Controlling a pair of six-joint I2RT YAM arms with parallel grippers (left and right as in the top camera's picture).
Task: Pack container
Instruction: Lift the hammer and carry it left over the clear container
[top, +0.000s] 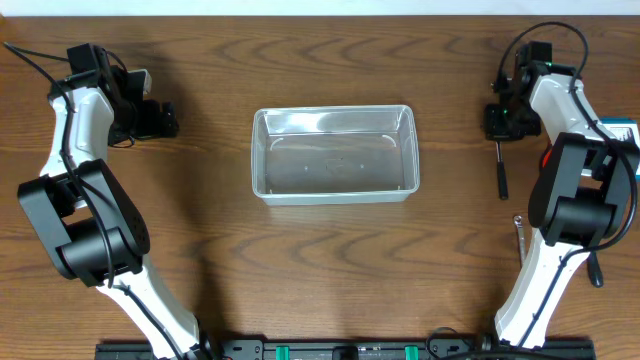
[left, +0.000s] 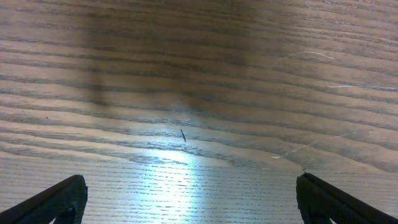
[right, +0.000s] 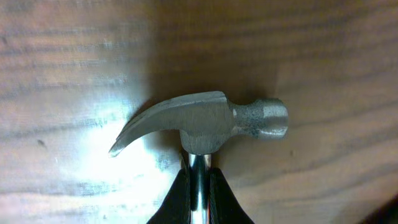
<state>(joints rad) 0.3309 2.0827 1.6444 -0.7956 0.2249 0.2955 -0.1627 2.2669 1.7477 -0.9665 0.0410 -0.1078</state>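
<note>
The clear, colourless plastic rectangular container (top: 333, 155) sits at the middle of the brown wood-grain table (top: 330, 280), long side running left to right. To its right, well apart, lies the steel claw hammer with a black handle (right: 205, 124), head toward the far edge. The right gripper (right: 199, 186) has its fingers clamped on the bright shaft just under the head.

The step in hand looks like lifting the hammer to carry it left into the tub. Gripped this close to the head, the long handle will likely sag or swing, so lift straight and slowly, clear the rim before crossing, and turn the hammer along the tub's length so it lies flat inside.

The left gripper (left: 193, 199) hangs at the far left with fingers spread wide over bare wood, holding nothing.

The container is empty, with rounded corners, a raised rim and glints on its walls.
</note>
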